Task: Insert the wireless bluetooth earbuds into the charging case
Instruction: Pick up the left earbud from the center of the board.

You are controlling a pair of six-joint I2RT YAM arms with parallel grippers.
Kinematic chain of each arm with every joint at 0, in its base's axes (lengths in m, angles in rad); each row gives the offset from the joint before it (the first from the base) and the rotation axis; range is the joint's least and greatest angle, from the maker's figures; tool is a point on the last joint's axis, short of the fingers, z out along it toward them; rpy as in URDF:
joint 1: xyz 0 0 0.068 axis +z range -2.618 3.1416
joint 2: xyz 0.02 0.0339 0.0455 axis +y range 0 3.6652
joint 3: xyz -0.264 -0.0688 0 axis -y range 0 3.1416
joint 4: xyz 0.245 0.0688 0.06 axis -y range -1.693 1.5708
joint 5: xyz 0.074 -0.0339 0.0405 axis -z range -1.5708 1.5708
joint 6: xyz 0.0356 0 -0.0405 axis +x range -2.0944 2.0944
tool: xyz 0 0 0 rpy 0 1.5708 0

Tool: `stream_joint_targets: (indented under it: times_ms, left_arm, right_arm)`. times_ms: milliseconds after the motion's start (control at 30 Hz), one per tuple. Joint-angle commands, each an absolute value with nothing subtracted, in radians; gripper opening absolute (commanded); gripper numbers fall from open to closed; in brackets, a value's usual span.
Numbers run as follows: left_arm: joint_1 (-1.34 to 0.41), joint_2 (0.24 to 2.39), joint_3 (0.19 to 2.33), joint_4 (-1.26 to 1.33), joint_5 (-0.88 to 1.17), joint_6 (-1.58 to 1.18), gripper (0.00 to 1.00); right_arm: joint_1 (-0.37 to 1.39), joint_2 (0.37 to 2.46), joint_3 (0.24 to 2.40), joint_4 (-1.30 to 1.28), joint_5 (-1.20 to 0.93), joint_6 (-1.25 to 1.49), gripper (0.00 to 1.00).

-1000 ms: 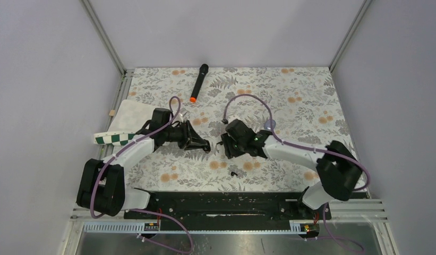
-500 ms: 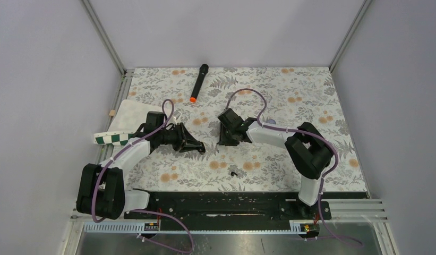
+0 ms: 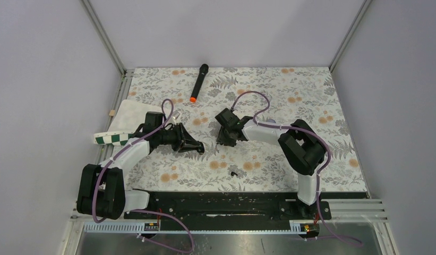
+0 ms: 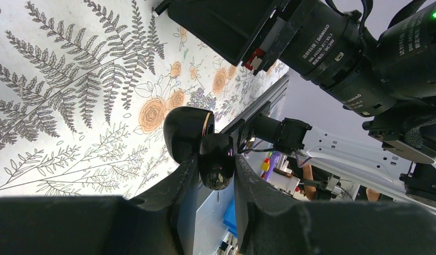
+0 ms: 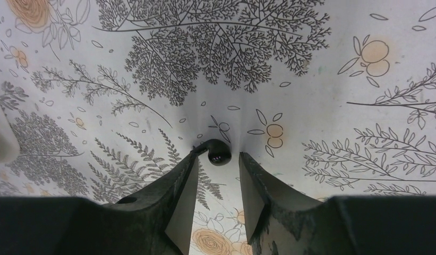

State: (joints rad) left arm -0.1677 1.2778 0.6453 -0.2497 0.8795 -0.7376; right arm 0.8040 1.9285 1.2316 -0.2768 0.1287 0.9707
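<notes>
My left gripper (image 4: pixel 215 160) is shut on the charging case (image 4: pixel 216 170), a glossy black pebble whose hinged lid (image 4: pixel 185 132) stands open; in the top view it (image 3: pixel 199 148) hovers low over the floral cloth, left of centre. My right gripper (image 5: pixel 218 159) is open, tips down on the cloth, with one tiny black earbud (image 5: pixel 219 152) lying at the mouth of the fingers, its stem by the left fingertip (image 5: pixel 190 164). In the top view the right gripper (image 3: pixel 221 140) faces the left one. The other earbud (image 3: pixel 234 173) lies alone on the cloth nearer the front edge.
A black microphone with an orange end (image 3: pixel 198 83) lies at the back of the table. A white pad with a green checked edge (image 3: pixel 124 121) lies at the left, under the left arm. Grey walls and metal posts enclose the floral tablecloth (image 3: pixel 311 95).
My right arm has folded and drawn its gripper back and to the left, farther from the front earbud. My left gripper with the case has shifted slightly left.
</notes>
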Motion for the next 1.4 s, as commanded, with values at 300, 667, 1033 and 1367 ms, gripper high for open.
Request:
stream_joint_targets:
  times_ms: [300,667,1033,1367]
  left_arm:
    - [-0.146,1.235,0.640,-0.255,0.923,-0.704,0.00]
    - [-0.146,1.245,0.638,-0.251,0.927,-0.705,0.00]
    - [-0.315,1.367,0.720,-0.189,1.072,-0.730,0.00]
    - [-0.325,1.352,0.727,-0.020,1.094,-0.893,0.00]
  right_arm:
    - [0.807,1.968,1.319,-0.349,0.195,1.009,0.30]
    - [0.808,1.838,1.213,-0.222,0.159,0.910,0.09]
    - [0.838,1.466,0.909,0.049,0.199,0.603,0.00]
    - [0.857,1.174,0.572,0.427,0.187,0.288,0.00]
